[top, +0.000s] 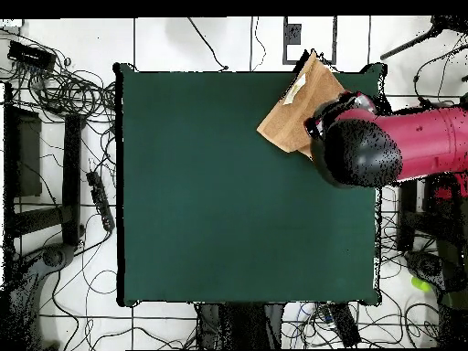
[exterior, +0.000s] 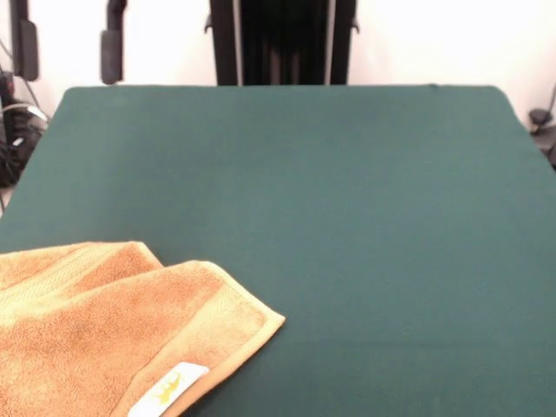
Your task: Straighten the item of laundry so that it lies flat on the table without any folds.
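The item of laundry (exterior: 113,330) is an orange-tan terry towel at the bottom left of the front view. It lies folded, one layer lapping over another, and runs off the picture's left and bottom edges. Its white label with a yellow mark (exterior: 169,387) faces up near the front corner. From above, the towel (top: 294,108) sits at the top right corner of the dark green table (top: 228,201). The red and black arm (top: 384,146) reaches in from the right and hides the towel's right part. The gripper's black fingers show at the top left of the front view.
Cables, black stands and a power strip (top: 99,196) crowd the floor left of the table. A black column (exterior: 282,42) rises behind the table's far edge. More black gear stands at the right edge (top: 416,219).
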`<control>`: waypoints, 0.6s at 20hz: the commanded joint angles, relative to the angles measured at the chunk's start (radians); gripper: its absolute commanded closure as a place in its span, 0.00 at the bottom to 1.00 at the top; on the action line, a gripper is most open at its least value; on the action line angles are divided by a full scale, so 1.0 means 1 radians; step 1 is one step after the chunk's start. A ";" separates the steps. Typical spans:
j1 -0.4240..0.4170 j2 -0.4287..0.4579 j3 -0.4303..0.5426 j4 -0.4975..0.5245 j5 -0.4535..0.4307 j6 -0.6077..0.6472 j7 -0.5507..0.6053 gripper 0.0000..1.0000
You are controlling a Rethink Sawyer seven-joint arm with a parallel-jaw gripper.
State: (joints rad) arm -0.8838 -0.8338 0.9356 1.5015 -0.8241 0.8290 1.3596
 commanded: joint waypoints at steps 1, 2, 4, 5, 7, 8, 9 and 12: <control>0.078 0.031 -0.172 0.163 0.073 -0.080 0.360 0.00; 0.074 0.039 -0.171 0.160 0.082 -0.078 0.339 0.00; 0.067 0.051 -0.169 0.161 0.098 -0.088 0.319 0.00; 0.066 0.058 -0.169 0.164 0.095 -0.103 0.307 0.00; 0.071 0.068 -0.184 0.157 0.076 -0.133 0.293 0.00; 0.076 0.073 -0.194 0.153 0.063 -0.144 0.285 0.00; 0.085 0.075 -0.203 0.146 0.044 -0.150 0.269 0.00; 0.130 0.081 -0.252 0.123 -0.029 -0.168 0.253 0.00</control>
State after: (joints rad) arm -0.8454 -0.8231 0.8002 1.5350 -0.7799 0.7071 1.4924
